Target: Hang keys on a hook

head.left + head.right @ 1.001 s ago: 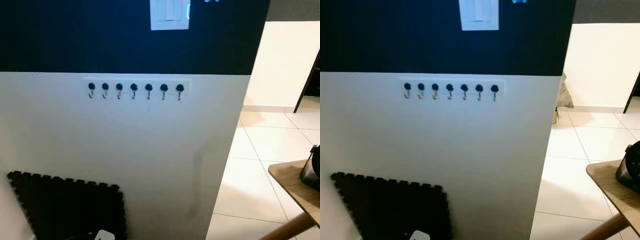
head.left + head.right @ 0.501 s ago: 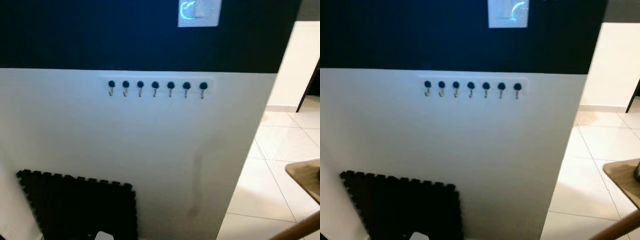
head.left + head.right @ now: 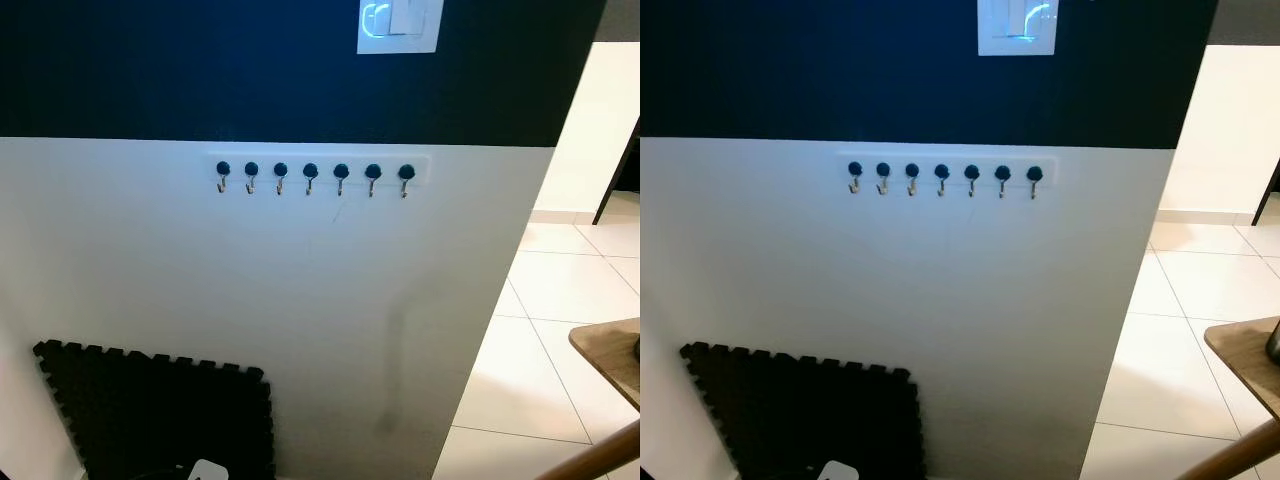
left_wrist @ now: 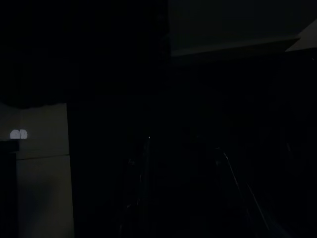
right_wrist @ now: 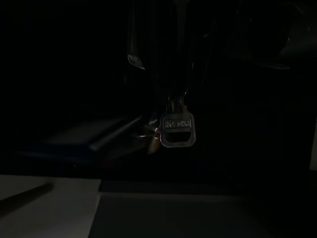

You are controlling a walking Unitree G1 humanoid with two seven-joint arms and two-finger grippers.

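Right gripper (image 5: 176, 106) hangs in deep shade, its black fingers clamped on a silver flat-headed key (image 5: 178, 131).

Ahead on the wall, a white rail of seven dark-knobbed metal hooks (image 3: 311, 172) sits just below the dark upper band, all bare. A white switch plate (image 3: 399, 26) is above it, a black foam puzzle mat (image 3: 160, 410) leans below. The left gripper's state I cannot tell.

hook rail (image 3: 318, 170): 7 hooks bare, open front | table (image 3: 612, 352): right | mat (image 3: 160, 415): low left
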